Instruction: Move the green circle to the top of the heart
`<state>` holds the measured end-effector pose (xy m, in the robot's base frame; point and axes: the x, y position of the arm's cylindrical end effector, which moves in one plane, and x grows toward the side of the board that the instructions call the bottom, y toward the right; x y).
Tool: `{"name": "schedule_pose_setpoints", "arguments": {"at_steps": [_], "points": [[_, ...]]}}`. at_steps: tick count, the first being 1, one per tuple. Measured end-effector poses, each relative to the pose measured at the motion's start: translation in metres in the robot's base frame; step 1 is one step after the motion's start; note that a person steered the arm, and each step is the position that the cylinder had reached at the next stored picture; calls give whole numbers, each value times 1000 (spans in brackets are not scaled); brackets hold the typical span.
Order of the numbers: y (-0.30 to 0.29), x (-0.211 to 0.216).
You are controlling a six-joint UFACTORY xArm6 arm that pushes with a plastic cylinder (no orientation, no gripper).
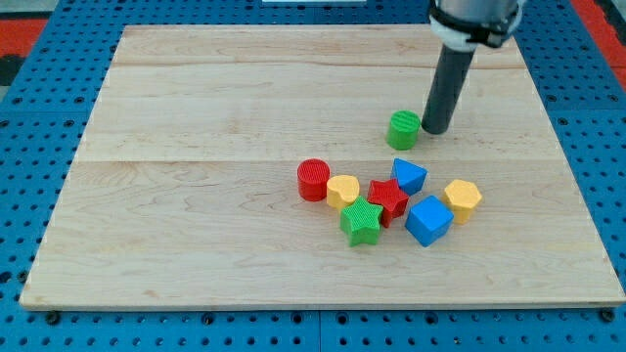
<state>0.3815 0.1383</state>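
The green circle (403,128) lies on the wooden board, right of centre. My tip (434,130) rests just at its right side, touching or nearly touching it. The yellow heart (342,191) lies lower and to the left, in a cluster, between the red cylinder (313,180) and the red star (388,199).
The cluster also holds a green star (361,221), a blue triangular block (409,176), a blue cube (427,219) and a yellow hexagonal block (462,198). The wooden board (196,196) lies on a blue pegboard; its right edge is well to the right of the rod.
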Motion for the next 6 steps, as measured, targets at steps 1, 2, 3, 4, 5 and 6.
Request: {"name": "schedule_pose_setpoints", "arguments": {"at_steps": [1, 2, 3, 4, 5, 6], "points": [[-40, -1], [-72, 14], [-113, 22], [-140, 33], [-178, 38], [-132, 38]]}}
